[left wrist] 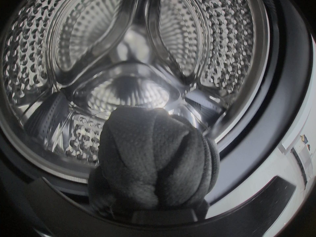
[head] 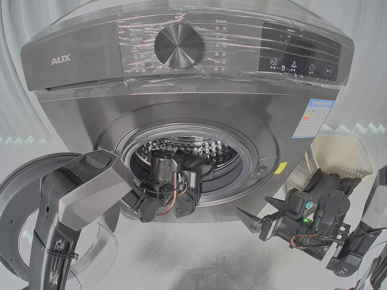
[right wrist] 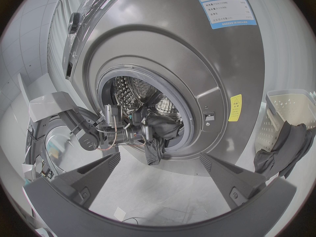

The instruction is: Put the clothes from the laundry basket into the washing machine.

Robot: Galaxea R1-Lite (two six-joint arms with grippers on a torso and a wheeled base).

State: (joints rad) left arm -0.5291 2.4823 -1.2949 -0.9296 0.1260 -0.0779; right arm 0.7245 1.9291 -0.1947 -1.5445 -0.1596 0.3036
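Note:
The washing machine (head: 209,109) stands with its round door (head: 20,206) swung open to the left. My left gripper (head: 196,170) is at the mouth of the drum (left wrist: 131,50), shut on a dark garment (left wrist: 154,158) that bunches over its fingers. Part of that garment (right wrist: 153,152) hangs down over the drum's lower lip. My right gripper (right wrist: 159,155) is open and holds nothing, low in front of the machine's right side. The cream laundry basket (right wrist: 289,106) stands right of the machine, with more dark clothes (right wrist: 283,148) draped over its rim.
The open door (right wrist: 56,145) takes up the floor space on the left beside my left arm. Bare grey floor (head: 193,246) lies in front of the machine. The basket (head: 342,150) sits close against the machine's right side.

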